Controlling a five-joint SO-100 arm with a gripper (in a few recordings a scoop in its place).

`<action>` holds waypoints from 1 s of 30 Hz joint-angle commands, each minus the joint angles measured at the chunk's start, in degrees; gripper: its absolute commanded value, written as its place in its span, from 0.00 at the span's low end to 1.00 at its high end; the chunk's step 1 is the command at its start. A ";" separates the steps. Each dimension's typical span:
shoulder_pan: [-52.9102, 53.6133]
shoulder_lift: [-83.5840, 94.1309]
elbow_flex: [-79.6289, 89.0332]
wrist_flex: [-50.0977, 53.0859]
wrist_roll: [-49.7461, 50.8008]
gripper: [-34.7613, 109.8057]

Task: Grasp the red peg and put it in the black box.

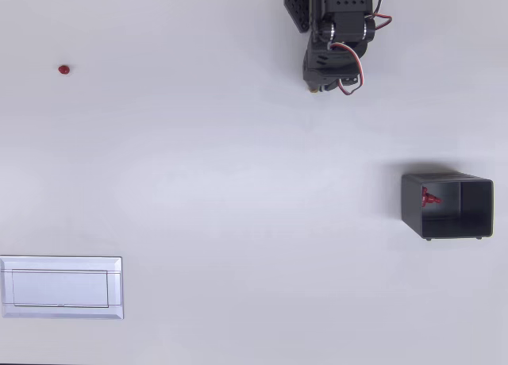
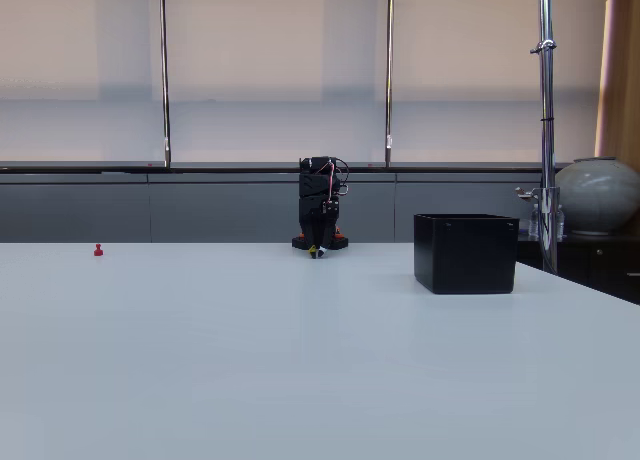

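Two small red pieces show on the smooth pale table (image 1: 238, 222). One, the red peg (image 1: 63, 69), is a small upright pawn shape near the table's upper left corner in the overhead view, well apart from everything else. The other, a spiky red piece (image 1: 429, 197), lies inside the black box (image 1: 468, 222), a matte thin-walled rectangle near the right edge. A flat white rectangular plate (image 1: 61, 287) sits at the lower left corner. The black folded arm's jaws (image 1: 317, 86) hang by the top edge; whether released or clenched I cannot tell.
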 commanded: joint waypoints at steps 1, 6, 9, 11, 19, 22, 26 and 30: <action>6.06 -1.93 0.62 1.67 -0.44 0.24; 24.08 -1.93 0.62 1.76 -0.44 0.24; 36.39 -3.60 0.62 3.16 1.32 0.24; 44.21 -3.96 0.62 3.25 1.49 0.25; 73.21 -5.71 0.62 2.90 16.35 0.26; 74.97 -6.33 0.62 1.41 11.87 0.26; 77.26 -3.87 0.53 -1.67 10.20 0.29; 76.73 8.35 0.53 -15.56 8.35 0.29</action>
